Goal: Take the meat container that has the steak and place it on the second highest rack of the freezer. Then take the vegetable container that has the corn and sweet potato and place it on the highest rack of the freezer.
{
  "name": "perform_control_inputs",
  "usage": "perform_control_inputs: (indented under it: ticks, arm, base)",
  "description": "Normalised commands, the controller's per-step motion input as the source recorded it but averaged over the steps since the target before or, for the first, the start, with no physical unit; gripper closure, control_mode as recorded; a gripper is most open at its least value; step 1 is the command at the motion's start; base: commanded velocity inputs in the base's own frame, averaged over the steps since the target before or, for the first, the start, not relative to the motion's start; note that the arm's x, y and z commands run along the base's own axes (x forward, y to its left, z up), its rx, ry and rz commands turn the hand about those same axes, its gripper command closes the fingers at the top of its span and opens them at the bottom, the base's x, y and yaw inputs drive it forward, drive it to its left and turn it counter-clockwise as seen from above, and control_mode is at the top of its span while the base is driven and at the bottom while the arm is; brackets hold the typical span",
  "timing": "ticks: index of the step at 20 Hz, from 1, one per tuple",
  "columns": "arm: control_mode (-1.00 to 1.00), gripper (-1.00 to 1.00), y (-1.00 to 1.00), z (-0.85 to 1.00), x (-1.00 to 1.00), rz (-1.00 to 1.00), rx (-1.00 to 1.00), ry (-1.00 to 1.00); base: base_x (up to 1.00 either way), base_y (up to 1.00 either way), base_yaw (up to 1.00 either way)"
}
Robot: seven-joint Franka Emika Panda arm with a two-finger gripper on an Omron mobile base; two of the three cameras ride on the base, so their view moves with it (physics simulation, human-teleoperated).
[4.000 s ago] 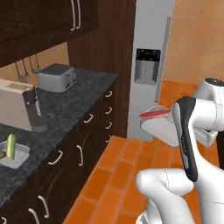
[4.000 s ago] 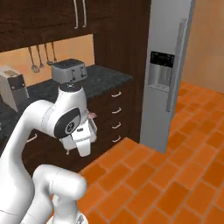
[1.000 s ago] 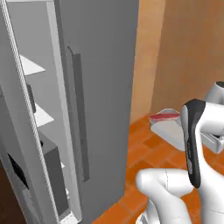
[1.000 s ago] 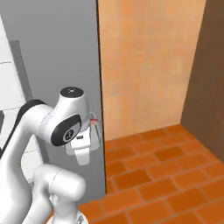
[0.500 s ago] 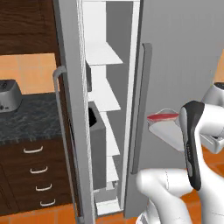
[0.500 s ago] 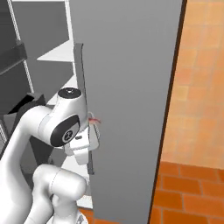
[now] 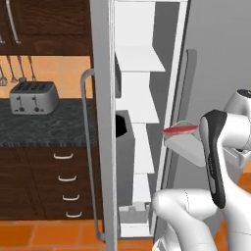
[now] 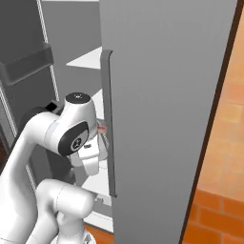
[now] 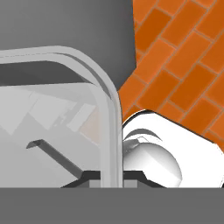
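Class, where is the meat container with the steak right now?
In the left base view, the meat container is held up at the gripper, right of the open freezer's shelves and beside its right door.

A red slab of steak (image 7: 179, 130) is seen in a clear, pale grey plastic container (image 7: 186, 145). Beside it, the tall grey freezer (image 7: 208, 73) is fitted with white shelves (image 7: 139, 60) and a grey handle (image 7: 87, 147). Left of the freezer, a silver toaster (image 7: 32, 97) is set on a speckled black counter (image 7: 44, 128) above dark brown drawers (image 7: 34, 181). The floor (image 9: 183, 74) is patterned in orange brick.
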Motion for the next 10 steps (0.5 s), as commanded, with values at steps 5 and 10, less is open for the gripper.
perform_control_inputs:
  ticks: [5, 10]
  arm:
    - [1.0, 1.0, 0.0, 0.0, 0.0, 0.0, 0.0, 0.0]
    - [1.0, 1.0, 0.0, 0.0, 0.0, 0.0, 0.0, 0.0]
  base:
    - [0.19, -0.05, 0.26]
    - [0.21, -0.15, 0.13]
